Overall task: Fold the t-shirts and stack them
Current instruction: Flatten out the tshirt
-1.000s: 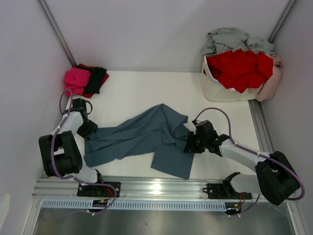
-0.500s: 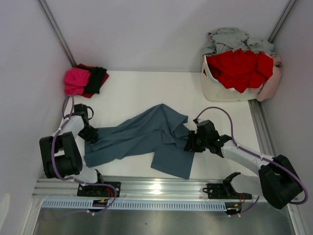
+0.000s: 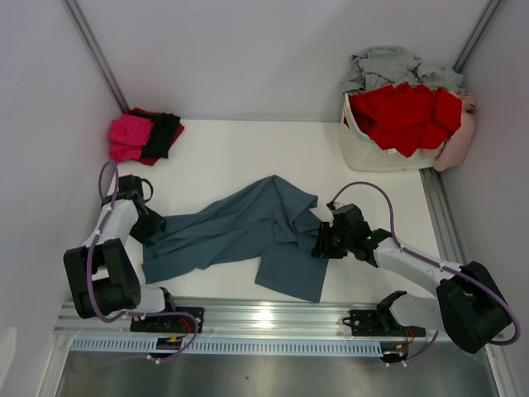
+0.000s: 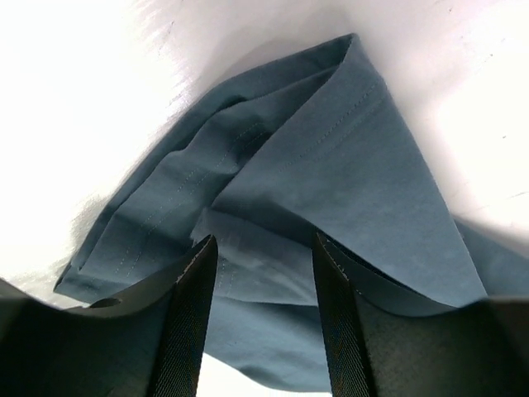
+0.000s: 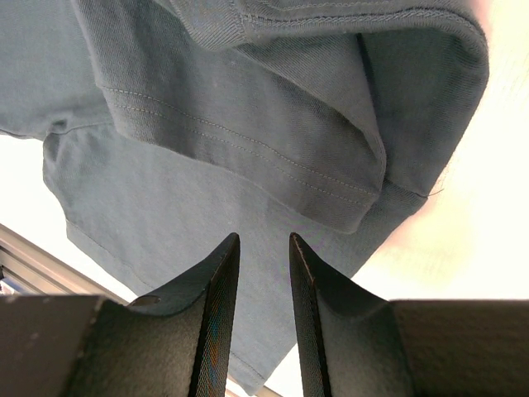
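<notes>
A slate blue-grey t-shirt lies crumpled and spread across the middle of the table. My left gripper is open at the shirt's left end; in the left wrist view its jaws stand wide apart just above a folded hem of the shirt. My right gripper is at the shirt's right edge; in the right wrist view its jaws are narrowly apart over the shirt, with nothing pinched between them. Magenta and black shirts lie folded at the back left.
A white lattice basket stands at the back right, heaped with red shirts and a pale grey one; a pinkish cloth hangs over its right side. A metal rail runs along the near edge.
My left gripper has shifted slightly toward the shirt's left end and its arm has swung a little. The right gripper and the shirt have barely moved.
</notes>
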Available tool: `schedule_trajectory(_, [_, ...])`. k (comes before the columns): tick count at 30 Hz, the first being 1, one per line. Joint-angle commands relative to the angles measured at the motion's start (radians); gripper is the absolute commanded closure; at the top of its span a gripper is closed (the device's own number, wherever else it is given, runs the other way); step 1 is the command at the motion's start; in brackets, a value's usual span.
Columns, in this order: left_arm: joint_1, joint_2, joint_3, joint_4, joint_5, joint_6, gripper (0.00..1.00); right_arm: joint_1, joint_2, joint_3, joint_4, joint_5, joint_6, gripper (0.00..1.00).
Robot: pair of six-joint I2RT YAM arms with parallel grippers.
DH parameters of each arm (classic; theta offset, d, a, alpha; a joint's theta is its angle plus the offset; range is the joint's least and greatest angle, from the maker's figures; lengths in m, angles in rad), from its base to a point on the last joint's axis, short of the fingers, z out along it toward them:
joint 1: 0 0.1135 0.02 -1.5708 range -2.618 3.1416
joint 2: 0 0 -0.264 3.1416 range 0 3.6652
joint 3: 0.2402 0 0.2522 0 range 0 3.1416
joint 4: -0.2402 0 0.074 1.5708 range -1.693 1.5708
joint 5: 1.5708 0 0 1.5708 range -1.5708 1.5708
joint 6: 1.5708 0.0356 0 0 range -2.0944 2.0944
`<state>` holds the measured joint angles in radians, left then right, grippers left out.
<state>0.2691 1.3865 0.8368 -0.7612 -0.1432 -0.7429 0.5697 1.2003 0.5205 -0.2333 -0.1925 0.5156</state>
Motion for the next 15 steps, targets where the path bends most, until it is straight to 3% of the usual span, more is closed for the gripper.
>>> schedule_trajectory(1, [0.016, -0.041, 0.016, -0.023, 0.028, -0.007, 0.46, -0.004, -0.011, -0.001, 0.034, 0.002, 0.0, 0.66])
schedule_trajectory(7, [0.033, -0.052, -0.034, -0.003, 0.073, -0.018, 0.48, -0.004, -0.007, 0.003, 0.042, 0.005, 0.0, 0.66])
schedule_trajectory(15, [0.07, -0.007, -0.093, 0.031, 0.097, -0.016, 0.58, -0.004, -0.024, 0.004, 0.023, 0.021, 0.0, 0.66])
